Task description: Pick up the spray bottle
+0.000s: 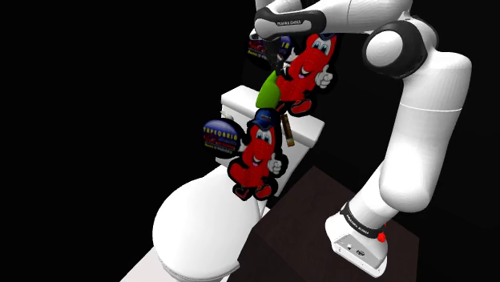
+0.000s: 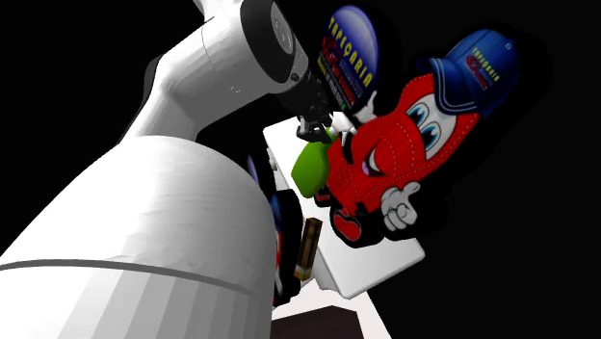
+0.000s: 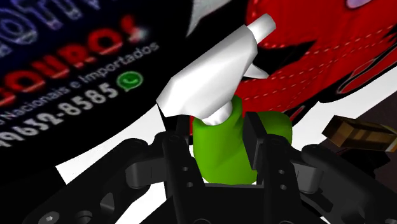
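I judge the grasp made and the lift to be the step in hand: my gripper [image 3: 218, 137] is clamped on the spray bottle [image 3: 222, 159]. The next move calls for a slow, straight rise, so the green body neither slips through my grip nor knocks the cutouts crowding it. Sweeping the shoulder view from its left, the white toilet bowl [image 1: 196, 228] lies at seven o'clock from the spray bottle [image 1: 267, 94]. A round dark sign [image 1: 220, 136] sits at eight, and a red cartoon figure [image 1: 258, 160] stands at six. The bottle itself is over the tank lid [image 1: 236, 102], though I cannot tell whether its base is clear of that lid. A second red figure [image 1: 308, 68] is touching it or just beside it at two o'clock, and a small brown thing [image 1: 286, 132] lies at five. Looking along my own hand, my fingers [image 3: 180, 143] press either side of the green neck, just beneath the white trigger head [image 3: 213, 70]. The jaws are drawn in to the neck's width, neither wide nor meeting, and the nozzle points toward the red figure. In the second exterior view I come onto the bottle from its twelve o'clock.
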### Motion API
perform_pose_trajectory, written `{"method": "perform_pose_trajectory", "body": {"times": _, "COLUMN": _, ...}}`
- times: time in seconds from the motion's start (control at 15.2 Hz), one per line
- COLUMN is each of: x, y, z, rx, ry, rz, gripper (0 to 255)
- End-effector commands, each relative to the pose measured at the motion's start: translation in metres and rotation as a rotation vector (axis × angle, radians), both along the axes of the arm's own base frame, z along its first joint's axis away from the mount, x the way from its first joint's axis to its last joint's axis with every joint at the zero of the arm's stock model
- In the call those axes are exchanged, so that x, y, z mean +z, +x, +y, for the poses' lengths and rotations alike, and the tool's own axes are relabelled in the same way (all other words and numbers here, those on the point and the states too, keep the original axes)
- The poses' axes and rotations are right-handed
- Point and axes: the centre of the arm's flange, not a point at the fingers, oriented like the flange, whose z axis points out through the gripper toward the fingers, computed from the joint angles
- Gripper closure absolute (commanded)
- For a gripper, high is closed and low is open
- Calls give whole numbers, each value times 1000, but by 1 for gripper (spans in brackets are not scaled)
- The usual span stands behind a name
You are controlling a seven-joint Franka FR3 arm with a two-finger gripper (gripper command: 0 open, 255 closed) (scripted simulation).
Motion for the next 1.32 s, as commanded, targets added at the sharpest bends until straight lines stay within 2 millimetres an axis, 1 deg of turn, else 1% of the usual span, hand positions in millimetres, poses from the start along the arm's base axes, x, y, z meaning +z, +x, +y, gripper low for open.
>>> {"method": "perform_pose_trajectory", "body": {"times": 0.0, "x": -1, "y": 0, "z": 0, "rx": 0, "ry": 0, "rz": 1, "gripper": 255}}
{"method": "perform_pose_trajectory", "body": {"times": 0.33, "x": 0, "y": 0, "z": -1, "rx": 0, "ry": 0, "rz": 1, "gripper": 255}}
{"method": "perform_pose_trajectory", "body": {"times": 1.25, "x": 74, "y": 0, "z": -1, "rx": 0, "ry": 0, "rz": 1, "gripper": 255}}
